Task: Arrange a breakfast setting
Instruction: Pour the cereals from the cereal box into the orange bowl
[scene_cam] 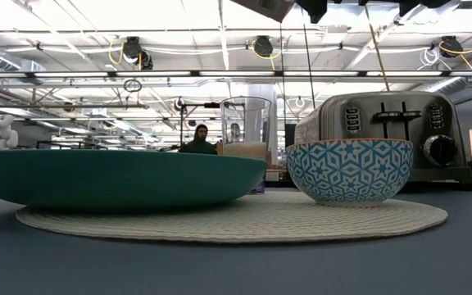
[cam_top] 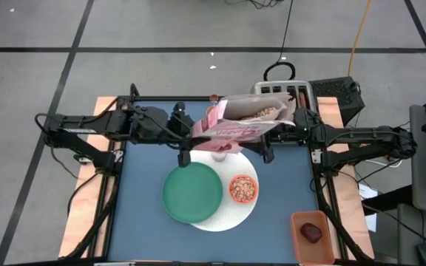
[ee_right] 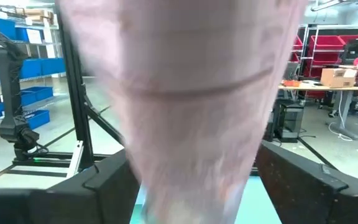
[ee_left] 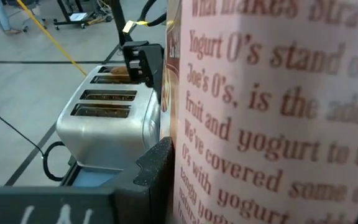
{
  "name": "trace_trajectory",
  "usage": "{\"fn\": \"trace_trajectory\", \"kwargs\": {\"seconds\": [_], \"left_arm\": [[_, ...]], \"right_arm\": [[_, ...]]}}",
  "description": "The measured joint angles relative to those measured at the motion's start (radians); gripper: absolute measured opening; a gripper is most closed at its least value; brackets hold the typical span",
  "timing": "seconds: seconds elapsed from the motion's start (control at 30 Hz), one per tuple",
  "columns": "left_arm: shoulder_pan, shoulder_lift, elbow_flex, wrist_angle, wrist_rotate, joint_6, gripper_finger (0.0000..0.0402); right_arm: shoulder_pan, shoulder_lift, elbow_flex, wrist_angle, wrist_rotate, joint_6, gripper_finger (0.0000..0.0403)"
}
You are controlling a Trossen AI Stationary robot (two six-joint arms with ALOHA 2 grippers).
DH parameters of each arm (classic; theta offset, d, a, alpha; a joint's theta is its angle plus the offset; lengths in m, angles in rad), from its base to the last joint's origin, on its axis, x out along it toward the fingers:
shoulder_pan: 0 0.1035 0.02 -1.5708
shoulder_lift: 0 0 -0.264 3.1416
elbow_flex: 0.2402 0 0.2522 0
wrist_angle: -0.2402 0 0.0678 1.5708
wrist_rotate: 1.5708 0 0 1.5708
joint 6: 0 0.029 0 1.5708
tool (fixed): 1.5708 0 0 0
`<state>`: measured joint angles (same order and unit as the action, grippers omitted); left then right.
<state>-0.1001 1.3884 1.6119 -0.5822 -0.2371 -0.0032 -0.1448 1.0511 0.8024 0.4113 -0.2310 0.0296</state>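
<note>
Overhead, the cereal bag [cam_top: 246, 122] covers both hands where they meet it, so neither fingertip pair is plainly seen from above. The right wrist view is filled by a blurred pink mass, the bag [ee_right: 191, 106], with a dark finger [ee_right: 114, 186] showing on each side of it. The left wrist view is half covered by the bag's printed side [ee_left: 272, 118], with one dark finger [ee_left: 157, 171] pressed to its edge; the opposite finger is cut off at the frame's corner.

Both arms reach inward over the back of the counter [cam_top: 287, 207]. The left hand [cam_top: 191, 133] grips the bag's left end; the right hand [cam_top: 276, 129] is part open around the bag's right end. The bag is held aloft between them, lying roughly level with its open side up, cereal visible inside.

The bag hangs in front of the toaster [cam_top: 283, 92] and above the far rim of the white placemat [cam_top: 228, 218]. A glass [scene_cam: 246, 131] stands beneath it, only its rim showing overhead; in the low view it appears clear, contents hard to judge. The green plate [cam_top: 191, 192] rests on the white placemat's left part. The bowl [cam_top: 243, 189], filled with cereal, sits on its right part, just beside the green plate. An orange tray [cam_top: 313, 236] with a dark red item lies at the counter's near right corner, well apart.
</note>
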Motion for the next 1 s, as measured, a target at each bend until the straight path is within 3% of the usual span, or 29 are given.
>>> {"fn": "trace_trajectory", "kwargs": {"seconds": [0.17,0.47,0.63,0.87,1.0], "left_arm": [[-0.001,-0.056,0.000,-0.037,-0.021,-0.015,0.0142],[-0.003,-0.201,0.000,-0.212,-0.229,-0.101,0.0142],[-0.045,-0.278,-0.040,-0.321,-0.458,-0.205,0.0142],[-0.132,-0.490,-0.402,-0.322,-0.629,-0.381,0.0142],[-0.151,-0.631,-0.671,-0.193,-0.739,-0.476,0.0142]], "right_arm": [[0.000,-0.013,-0.001,-0.004,-0.001,-0.029,0.0299],[0.000,-0.040,-0.002,-0.024,-0.001,-0.034,0.0299],[0.000,-0.044,-0.002,-0.043,-0.001,-0.034,0.0299],[0.000,-0.043,-0.002,-0.049,-0.001,-0.034,0.0299],[0.000,-0.043,-0.002,-0.043,-0.001,-0.034,0.0299]]}}
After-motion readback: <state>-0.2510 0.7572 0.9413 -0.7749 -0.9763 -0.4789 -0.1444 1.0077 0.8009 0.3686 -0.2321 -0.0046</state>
